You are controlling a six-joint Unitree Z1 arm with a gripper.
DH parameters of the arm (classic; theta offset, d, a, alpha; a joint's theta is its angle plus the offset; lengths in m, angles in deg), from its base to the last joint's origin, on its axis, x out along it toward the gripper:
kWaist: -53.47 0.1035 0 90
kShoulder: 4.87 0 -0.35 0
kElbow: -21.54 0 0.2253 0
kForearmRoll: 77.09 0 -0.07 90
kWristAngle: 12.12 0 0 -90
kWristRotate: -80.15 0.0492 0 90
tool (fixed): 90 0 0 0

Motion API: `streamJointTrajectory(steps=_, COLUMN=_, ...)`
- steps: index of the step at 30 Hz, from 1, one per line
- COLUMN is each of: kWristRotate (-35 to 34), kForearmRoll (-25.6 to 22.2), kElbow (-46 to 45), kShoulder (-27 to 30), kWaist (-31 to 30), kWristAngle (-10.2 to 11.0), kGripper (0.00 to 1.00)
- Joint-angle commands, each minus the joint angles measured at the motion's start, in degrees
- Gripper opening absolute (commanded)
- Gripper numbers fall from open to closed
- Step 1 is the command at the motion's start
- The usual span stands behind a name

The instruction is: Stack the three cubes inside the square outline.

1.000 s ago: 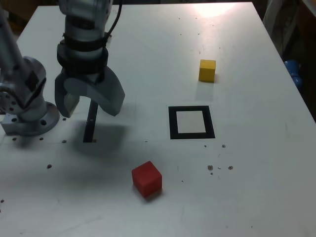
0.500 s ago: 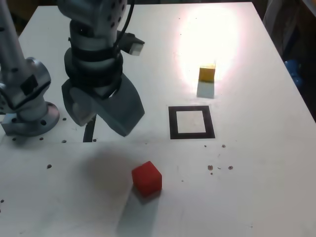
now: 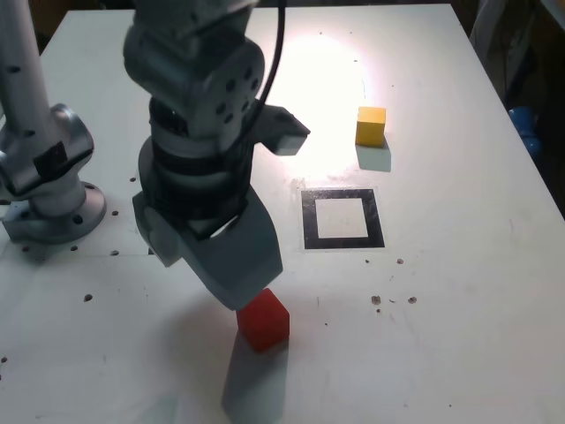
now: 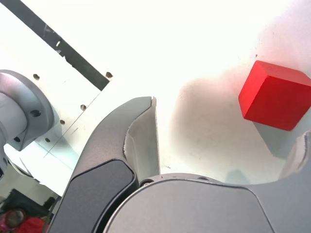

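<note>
I had the white table (image 3: 459, 291) under the exterior camera, with the arm's base (image 3: 48, 190) bolted near its edge on that view's left. The arm (image 3: 199, 106) leaned out over the middle, its claw (image 3: 212, 265) pointing down at the tabletop and spread wide with nothing between the jaws. One jaw hung just above and beside the red cube (image 3: 263, 320), on the cube's left in the exterior view; I could not tell whether they touched.

The square outline (image 3: 342, 219) lay flat and apart from the claw, on the exterior view's right, its sides roughly parallel to the table's edges and its white centre bare. The red cube sat nearer the camera than the outline, turned so a corner faced the camera, resting flat on one face. In the wrist view the red cube (image 4: 274, 94) sat off to one side of the gap between the jaws, not squarely in it, with the claw (image 4: 228, 141) apart from it. The yellow cube (image 3: 371, 125) stood beyond the outline, well apart from the red one, in a bright patch of light. I saw no green cube.
</note>
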Motion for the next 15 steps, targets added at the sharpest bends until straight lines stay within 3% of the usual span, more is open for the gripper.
streamJointTrajectory(steps=1, kWristRotate=0.39, kForearmRoll=0.36, kElbow=0.72, kShoulder=-1.33, kWaist=-0.41, kWristAngle=0.28, kGripper=0.98)
streamJointTrajectory(steps=15, kWristRotate=1.82, kForearmRoll=1.63, kElbow=3.71, kShoulder=-7.91, kWaist=-0.48, kWristAngle=0.97, kGripper=0.93)
